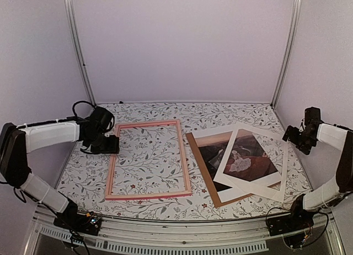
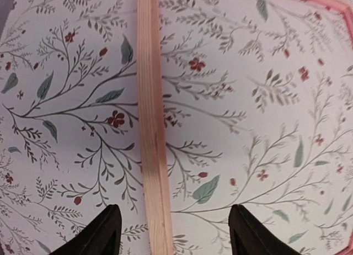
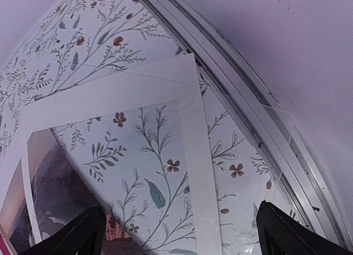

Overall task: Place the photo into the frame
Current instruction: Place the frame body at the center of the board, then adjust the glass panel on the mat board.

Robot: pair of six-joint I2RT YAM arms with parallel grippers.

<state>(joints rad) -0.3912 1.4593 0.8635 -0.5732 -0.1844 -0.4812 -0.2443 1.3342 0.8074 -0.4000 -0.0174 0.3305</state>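
Observation:
The pink frame [image 1: 148,159] lies flat on the floral tablecloth, left of centre. My left gripper [image 1: 108,145] hovers at the frame's left rail. In the left wrist view, the wooden rail [image 2: 151,128] runs between the open fingers [image 2: 100,233] without touching them, and my left gripper [image 2: 174,233] holds nothing. The photo [image 1: 242,158], dark with a pale figure, lies at the right under a tilted white mat board [image 1: 276,172]. My right gripper [image 1: 300,137] hangs open above the table's right edge. Its wrist view shows the mat board [image 3: 193,150] and part of the photo [image 3: 55,189] below my right gripper [image 3: 182,235].
A brown backing board [image 1: 220,195] lies under the photo and mat. The enclosure's metal posts [image 1: 80,51] and white walls close in the back and sides. A metal rail [image 3: 259,122] runs along the table's right edge near the right gripper.

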